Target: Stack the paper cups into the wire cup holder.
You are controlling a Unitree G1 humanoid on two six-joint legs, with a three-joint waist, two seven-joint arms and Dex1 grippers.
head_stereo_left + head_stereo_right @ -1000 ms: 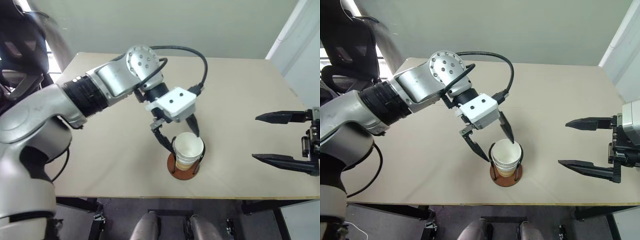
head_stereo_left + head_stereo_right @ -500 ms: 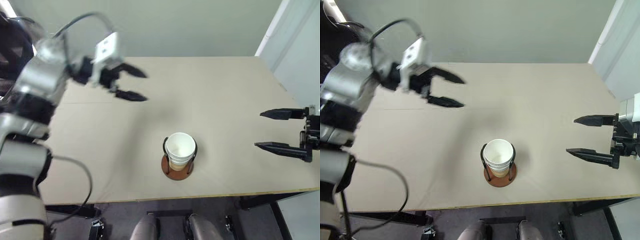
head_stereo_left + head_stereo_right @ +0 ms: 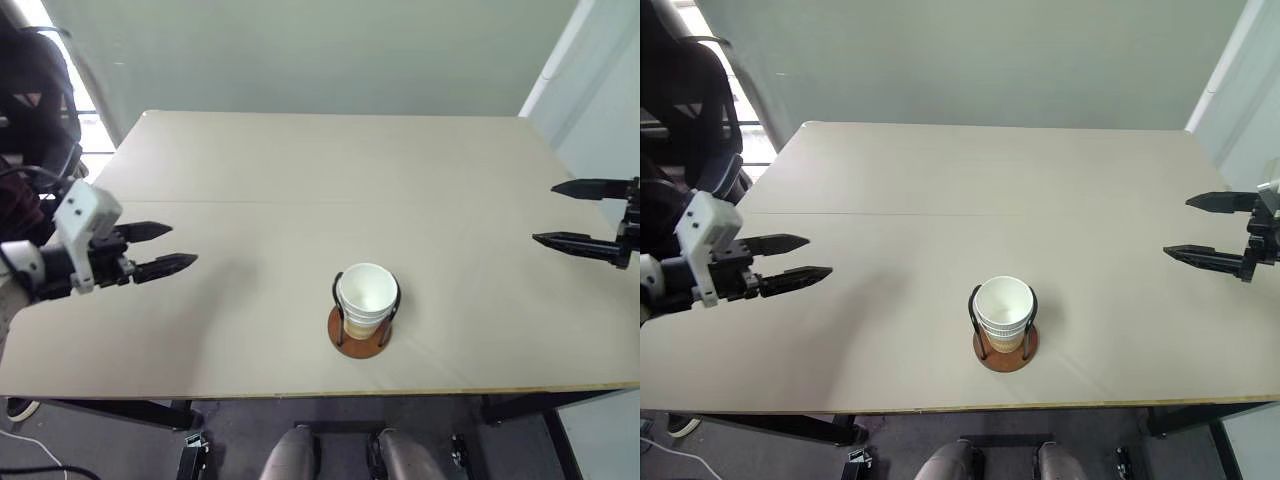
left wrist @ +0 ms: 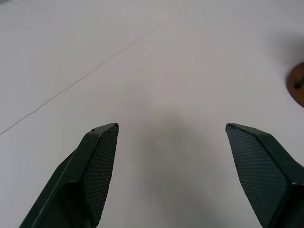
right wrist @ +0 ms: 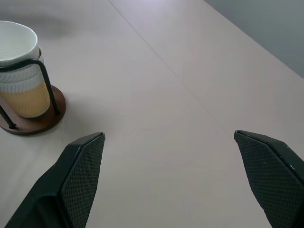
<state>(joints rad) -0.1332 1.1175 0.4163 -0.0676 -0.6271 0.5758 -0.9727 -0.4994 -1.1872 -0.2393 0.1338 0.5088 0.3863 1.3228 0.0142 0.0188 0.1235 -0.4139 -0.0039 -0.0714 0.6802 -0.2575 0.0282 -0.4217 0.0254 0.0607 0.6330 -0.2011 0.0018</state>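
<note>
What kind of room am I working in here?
Probably an office or lab: a plain beige table, a black office chair at its left, bare grey-green wall, only the wire cup holder on it.

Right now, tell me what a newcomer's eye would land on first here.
First, the nested white-rimmed, tan ribbed paper cups standing in the black wire cup holder with the round reddish-brown base, near the front edge of the beige table. Then the two black-fingered end effectors, left and right, open and empty at opposite sides.
</note>
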